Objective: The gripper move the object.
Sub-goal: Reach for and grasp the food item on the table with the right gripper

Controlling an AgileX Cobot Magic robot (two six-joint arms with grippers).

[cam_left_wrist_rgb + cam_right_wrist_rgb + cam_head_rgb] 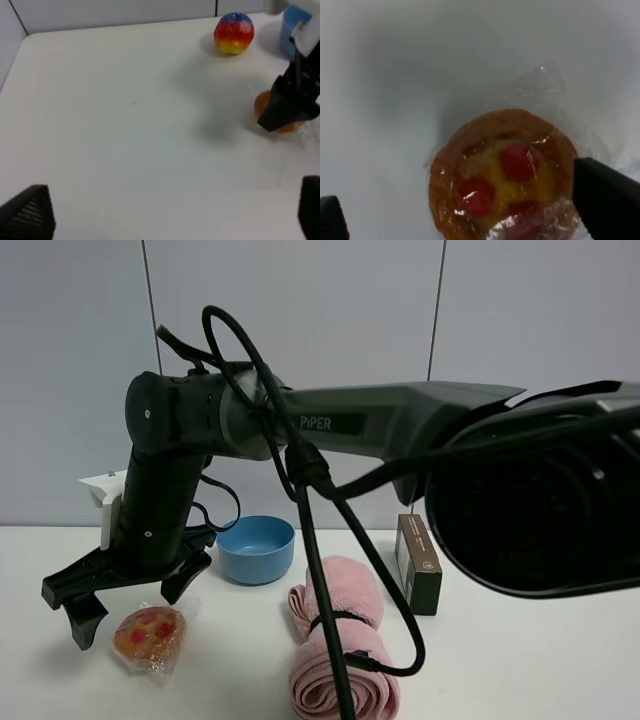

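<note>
The object, a golden-brown pastry with red bits in clear wrap (pixel 150 635), lies on the white table at the front left. My right gripper (pixel 130 598) reaches across from the right and hangs open just above it, one finger on either side, touching nothing. The right wrist view looks straight down on the pastry (pixel 505 175), which lies between the open fingertips (pixel 605 200). In the left wrist view one right finger (pixel 289 102) hides most of the pastry (pixel 260 106). My left gripper (pixel 167 215) is open and empty over bare table; it is out of the high view.
A blue bowl (pixel 256 548) stands behind the pastry. A rolled pink towel (pixel 340 650) lies in the middle front, and a dark brown box (pixel 418 562) stands to its right. A rainbow ball (pixel 234 33) sits near the bowl. A white mount (pixel 105 490) is on my right wrist.
</note>
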